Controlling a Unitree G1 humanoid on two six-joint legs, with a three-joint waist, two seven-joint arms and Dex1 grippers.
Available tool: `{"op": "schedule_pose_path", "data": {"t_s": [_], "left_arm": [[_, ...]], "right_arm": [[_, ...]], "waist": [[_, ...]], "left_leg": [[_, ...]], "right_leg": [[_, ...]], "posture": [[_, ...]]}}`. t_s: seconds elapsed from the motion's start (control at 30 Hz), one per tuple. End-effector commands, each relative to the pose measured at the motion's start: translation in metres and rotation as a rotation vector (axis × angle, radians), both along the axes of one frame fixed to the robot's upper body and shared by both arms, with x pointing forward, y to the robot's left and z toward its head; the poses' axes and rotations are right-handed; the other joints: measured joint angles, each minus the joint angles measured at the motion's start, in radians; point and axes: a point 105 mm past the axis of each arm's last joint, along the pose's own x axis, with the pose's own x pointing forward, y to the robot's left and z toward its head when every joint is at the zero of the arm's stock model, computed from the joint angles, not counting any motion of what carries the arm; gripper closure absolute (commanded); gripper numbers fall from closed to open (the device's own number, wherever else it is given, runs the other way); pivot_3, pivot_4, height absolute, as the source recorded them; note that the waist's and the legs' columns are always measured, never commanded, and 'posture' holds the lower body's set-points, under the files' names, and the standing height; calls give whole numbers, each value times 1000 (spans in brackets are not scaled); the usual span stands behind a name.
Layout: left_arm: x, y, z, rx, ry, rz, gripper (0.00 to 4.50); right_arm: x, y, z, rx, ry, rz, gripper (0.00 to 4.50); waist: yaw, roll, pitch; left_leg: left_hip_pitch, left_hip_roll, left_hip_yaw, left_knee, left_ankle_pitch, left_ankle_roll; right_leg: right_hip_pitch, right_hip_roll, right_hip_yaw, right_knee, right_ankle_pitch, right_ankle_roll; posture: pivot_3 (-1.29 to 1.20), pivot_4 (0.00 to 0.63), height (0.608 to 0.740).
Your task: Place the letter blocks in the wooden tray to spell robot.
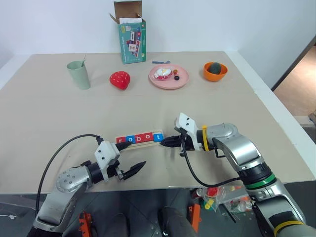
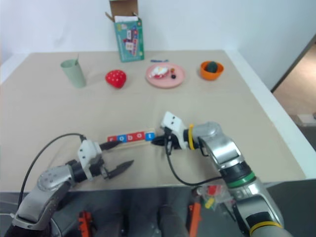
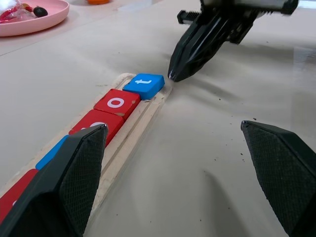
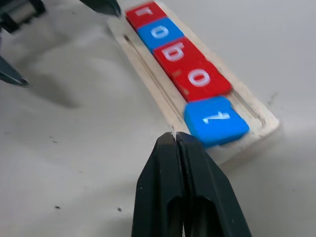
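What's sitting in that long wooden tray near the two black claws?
Five letter blocks lie in the wooden tray, reading r, o, b, o, t: red, blue, red, red, blue. The t block sits slightly askew at the end. The tray floor beneath them is covered.

We see the left gripper (image 1: 132, 170) level with fingers spread wide, while the right gripper (image 1: 167, 143) angles downward, its fingertips pressed together.

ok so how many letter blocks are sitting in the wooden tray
5, in one row in the wooden tray: red r, blue o, red b, red o, blue t tilted at the end nearest the right gripper.
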Motion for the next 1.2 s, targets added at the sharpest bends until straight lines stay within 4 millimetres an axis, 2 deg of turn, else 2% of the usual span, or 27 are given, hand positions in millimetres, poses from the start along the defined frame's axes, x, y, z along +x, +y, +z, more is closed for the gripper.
{"op": "schedule_pose_path", "data": {"t_s": [0.03,0.43,0.9,0.97,1.0,1.03,1.1,1.17,1.2], "left_arm": [[-2,1,10,1,-45,-1,0],[-4,1,6,11,-40,9,0],[-4,2,5,-7,-33,32,0],[5,15,12,-58,-30,116,0],[10,26,18,-89,-32,174,0],[14,34,22,-109,-34,210,0],[30,76,35,-151,-39,376,0],[39,109,46,-166,-66,489,0],[41,115,48,-164,-76,501,0]], "right_arm": [[5,3,6,2,-48,8,4481],[15,10,10,3,-95,17,4481],[15,15,14,10,-107,35,4481],[20,9,29,73,-110,4,4481],[23,5,39,127,-102,-16,4246],[24,2,46,163,-94,-28,3977],[32,-20,62,224,-120,-73,3316],[40,-43,64,219,-155,-125,2588],[40,-49,62,214,-158,-132,2250]], "waist": [[0,0,0],[0,0,0],[0,0,0],[0,0,0],[0,0,0],[0,0,0],[1,0,0],[3,0,0],[3,-1,0]], "left_leg": [[0,0,0,0,0,0],[0,0,0,0,0,0],[0,0,0,0,0,0],[0,0,0,0,0,0],[0,0,0,0,0,0],[0,0,0,0,0,0],[0,0,-1,0,0,0],[0,0,-2,0,0,0],[0,0,-3,0,0,1]], "right_leg": [[0,0,0,0,0,0],[0,0,0,0,0,0],[0,0,0,0,0,0],[0,0,0,0,0,0],[0,0,0,0,0,0],[0,0,0,0,0,0],[0,0,-1,0,0,0],[1,0,-2,0,0,0],[1,1,-3,0,0,-1]], "posture": [[0,150,740],[0,150,740],[0,150,740],[0,150,740],[0,150,740],[0,150,740],[0,150,740],[0,150,740],[0,150,740]]}}
